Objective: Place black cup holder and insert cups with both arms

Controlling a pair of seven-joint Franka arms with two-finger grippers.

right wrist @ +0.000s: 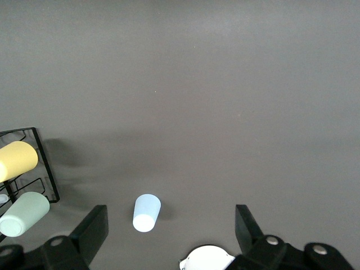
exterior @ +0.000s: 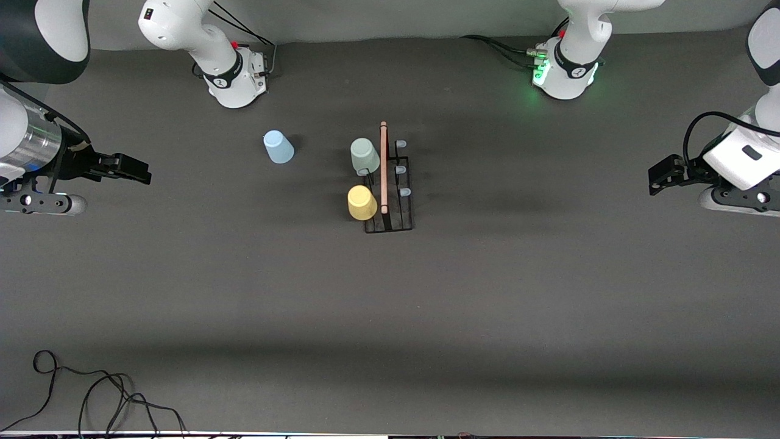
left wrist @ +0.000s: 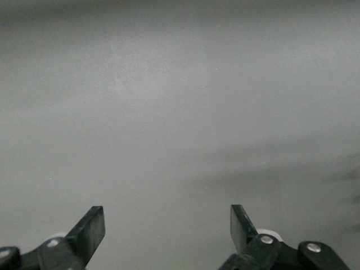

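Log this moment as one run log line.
black cup holder: on table | green cup, yellow cup: on pegs | blue cup: on table, apart | left claw: open, waiting | right claw: open, waiting

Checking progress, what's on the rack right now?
The rack holds a green cup and a yellow cup on pegs. Those pegs are covered; four others stand bare. The blue cup stands off it.

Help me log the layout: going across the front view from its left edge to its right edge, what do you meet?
Right gripper with open jaws → light blue cup → yellow cup → black cup holder → left gripper with open jaws.
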